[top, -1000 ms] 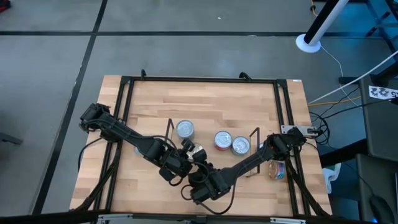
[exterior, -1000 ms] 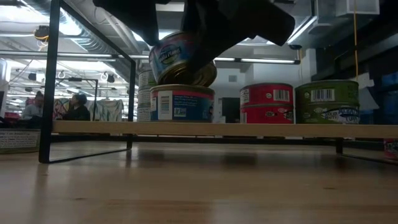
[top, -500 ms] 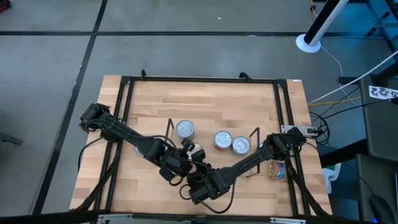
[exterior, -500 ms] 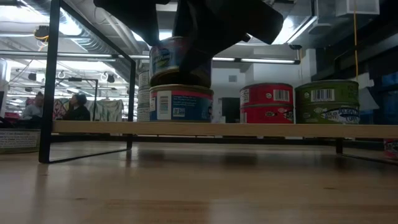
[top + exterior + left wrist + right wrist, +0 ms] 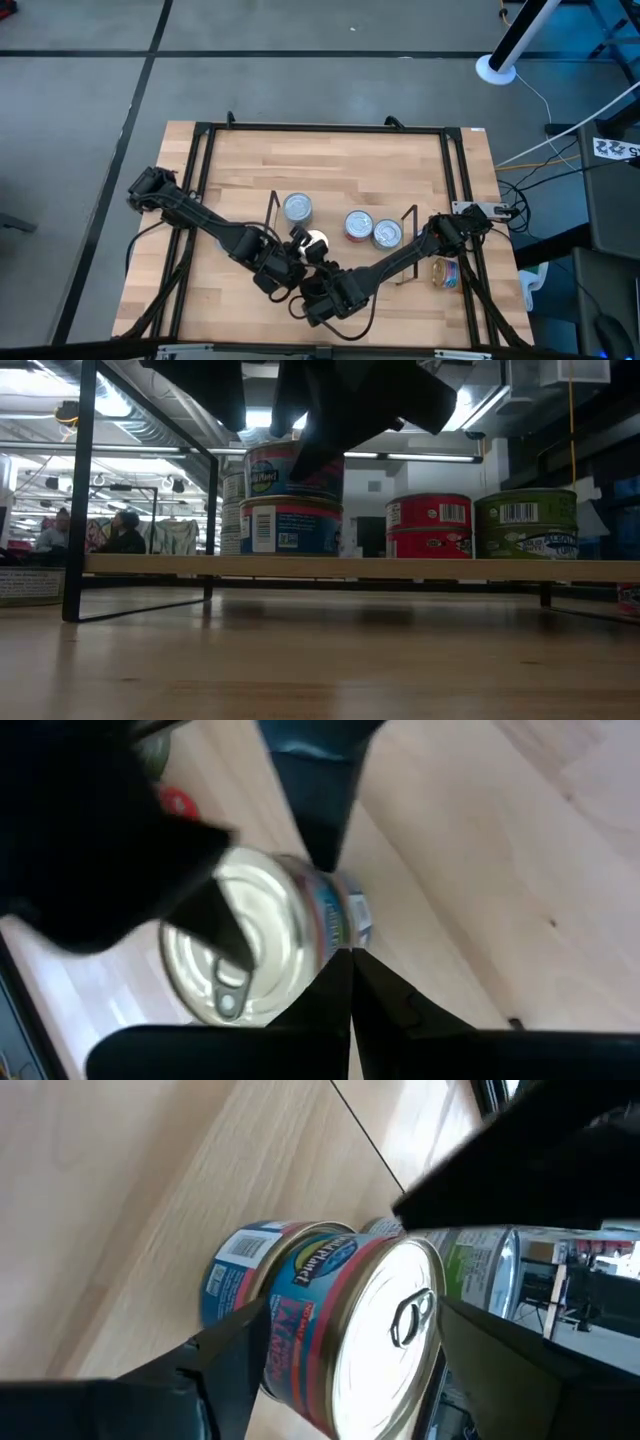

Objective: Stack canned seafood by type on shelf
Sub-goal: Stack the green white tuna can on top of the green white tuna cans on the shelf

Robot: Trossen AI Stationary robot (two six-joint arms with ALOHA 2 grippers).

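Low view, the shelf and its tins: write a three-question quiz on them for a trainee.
1. True or false: the upper blue tin sits on another blue tin on the shelf.
2. Which tin stands rightmost on the shelf in the low view? A red tin; B green tin; C blue tin.
3. Fill in: the right hand has its jaws ____ on either side of the upper blue tin.

Key: 1 true; 2 B; 3 open.
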